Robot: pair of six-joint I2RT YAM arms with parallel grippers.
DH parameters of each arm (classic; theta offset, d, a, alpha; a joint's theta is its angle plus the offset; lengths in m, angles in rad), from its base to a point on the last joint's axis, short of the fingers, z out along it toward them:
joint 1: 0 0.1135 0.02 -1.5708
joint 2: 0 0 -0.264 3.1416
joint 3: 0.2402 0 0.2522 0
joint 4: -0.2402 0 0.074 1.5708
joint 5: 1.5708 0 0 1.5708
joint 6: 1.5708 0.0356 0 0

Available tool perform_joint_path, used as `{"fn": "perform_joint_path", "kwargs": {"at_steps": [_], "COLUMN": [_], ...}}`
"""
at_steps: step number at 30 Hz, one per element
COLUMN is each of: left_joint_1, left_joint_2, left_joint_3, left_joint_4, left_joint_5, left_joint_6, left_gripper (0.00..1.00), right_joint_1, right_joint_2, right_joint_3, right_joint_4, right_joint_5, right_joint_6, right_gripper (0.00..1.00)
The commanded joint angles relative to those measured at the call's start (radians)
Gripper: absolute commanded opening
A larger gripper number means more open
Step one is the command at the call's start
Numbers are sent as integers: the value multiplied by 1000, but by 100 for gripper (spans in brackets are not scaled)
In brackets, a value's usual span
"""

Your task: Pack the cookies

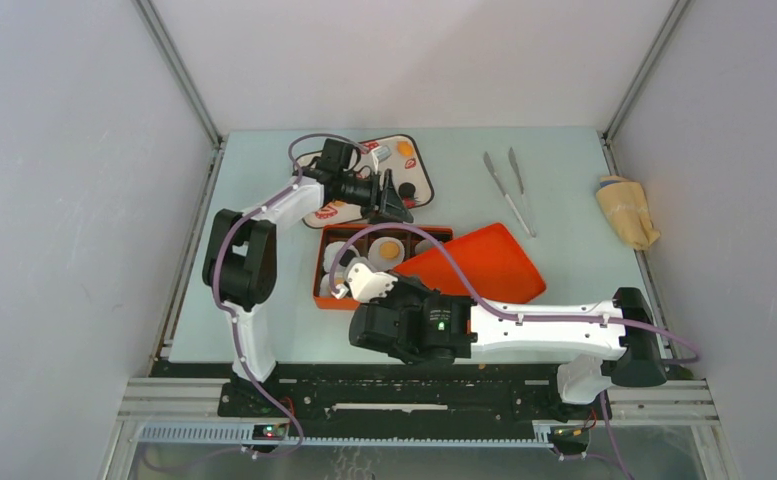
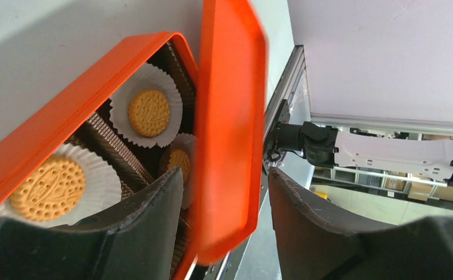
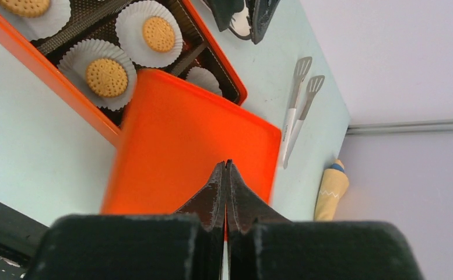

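Observation:
Golden cookies (image 1: 391, 250) lie in white paper cups inside the orange box (image 1: 317, 288). They also show in the left wrist view (image 2: 148, 112) and the right wrist view (image 3: 106, 77). The orange lid (image 1: 484, 265) leans tilted against the box's right side. My right gripper (image 3: 226, 163) is shut at the lid's (image 3: 189, 134) near edge, seemingly pinching its rim; in the top view its fingers are hidden under the wrist. My left gripper (image 1: 401, 205) is open and empty above the box's far edge. The blurred lid (image 2: 229, 116) shows beyond its fingers (image 2: 305, 221).
A printed tray (image 1: 416, 168) behind the box holds loose cookies, one orange (image 1: 405, 149) and one black (image 1: 407, 187). A pair of metal tongs (image 1: 509, 190) lies at the back right. A yellow cloth bundle (image 1: 626, 210) sits at the right table edge.

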Motion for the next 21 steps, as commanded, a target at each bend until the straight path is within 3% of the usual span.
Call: {"fn": "perform_joint_path", "kwargs": {"at_steps": [1,5,8,11,13,21], "left_joint_1": [6,6,6,6,6,7], "left_joint_2": [-4,-24,-39,-63,-78,-145], "left_joint_3": [53,51,59,55,50,46], "left_joint_4": [-77,-76,-70,-68,-69,-78], "left_joint_5": [-28,-42,-47,-57,-87,-150], "left_joint_6": [37,29,17,6,-2,-15], "left_gripper": [60,59,58,58,58,56], "right_joint_1": [4,-56,-123,-156,-162,-127], "right_joint_2": [-49,-49,-70,-98,-96,72], "right_joint_3": [17,-17,-78,-167,-211,-303], "right_joint_4": [22,-3,24,84,92,94], "right_joint_5": [28,-66,-170,-237,-265,-311], "right_joint_6": [-10,91,170,212,239,371], "right_gripper": [0,2,18,42,50,53]}}
